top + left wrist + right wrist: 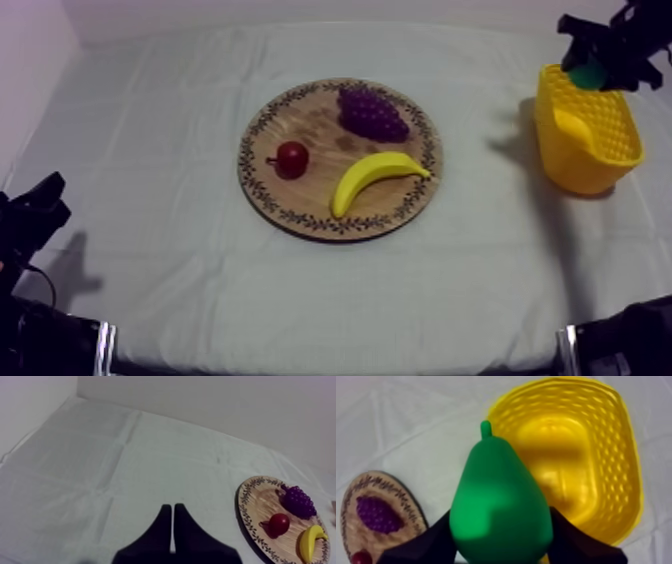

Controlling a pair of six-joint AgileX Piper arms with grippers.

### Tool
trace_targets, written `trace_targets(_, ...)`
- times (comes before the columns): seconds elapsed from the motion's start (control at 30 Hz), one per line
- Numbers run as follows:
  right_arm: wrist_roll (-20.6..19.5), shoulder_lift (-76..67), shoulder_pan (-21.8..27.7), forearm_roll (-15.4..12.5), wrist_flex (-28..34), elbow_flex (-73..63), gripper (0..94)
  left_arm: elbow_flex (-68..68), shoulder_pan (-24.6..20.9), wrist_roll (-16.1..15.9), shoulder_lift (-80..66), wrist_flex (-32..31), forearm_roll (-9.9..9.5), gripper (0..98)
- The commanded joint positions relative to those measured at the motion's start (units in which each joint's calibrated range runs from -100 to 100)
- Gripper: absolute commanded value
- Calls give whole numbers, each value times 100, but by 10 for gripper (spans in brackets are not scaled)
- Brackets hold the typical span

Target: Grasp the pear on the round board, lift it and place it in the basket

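pear [501, 511] pinched in right jaws hangs at the yellow basket [618, 476] rim, needing centring then release; left jaws pressed together.

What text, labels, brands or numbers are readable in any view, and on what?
None to read in any view.
The wooden board has a leaf pattern around its rim, not letters.
The yellow basket, pear, banana, grapes, small red fruit and cloth carry no markings.
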Motion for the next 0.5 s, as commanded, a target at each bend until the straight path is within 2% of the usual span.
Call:
trace_targets(0.0, -24, 125, 183, 27, -107, 65, 365, 3, -1, -1, 0, -1, 2, 1)
trace_targets(0.2, -117, 496, 317, 106, -380, 242, 386, 3, -1, -1, 0, -1, 2, 1)
trace_targets(0.47, -261, 865, 398, 199, -460, 207, 481, 3, -1, -1, 0, -1, 2, 1)
